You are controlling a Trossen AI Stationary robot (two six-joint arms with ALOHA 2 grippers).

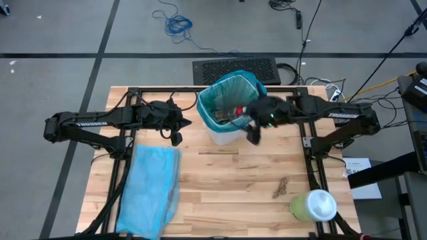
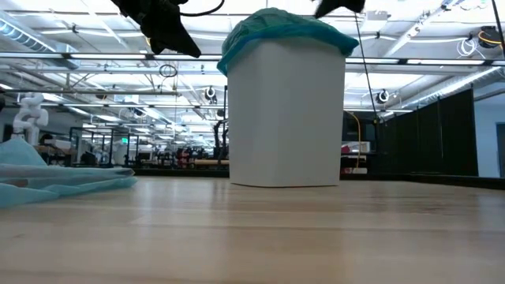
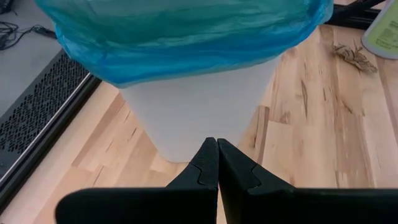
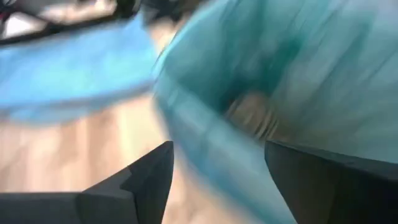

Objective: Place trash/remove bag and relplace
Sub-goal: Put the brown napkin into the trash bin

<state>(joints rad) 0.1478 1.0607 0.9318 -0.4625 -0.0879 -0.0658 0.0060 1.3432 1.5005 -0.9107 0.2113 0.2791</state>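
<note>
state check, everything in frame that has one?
bin: upright, lined
teal liner: fitted over the bin's rim, paper scraps inside
sky-blue bag: lying flat on the table
brown scrap: loose on the table
left gripper: shut, empty
right gripper: open over the bin's rim

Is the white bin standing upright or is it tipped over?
Upright. The white bin stands flat on the table in the low view, and the high view looks straight down into its teal liner.

Even, bright overhead light; soft shadows under the arms on the tabletop (image 1: 227, 180). Low view: ceiling strip lights (image 2: 95, 55) glare in the room behind, near tabletop edge out of focus. Right wrist view heavily motion-blurred; left wrist view sharp.
</note>
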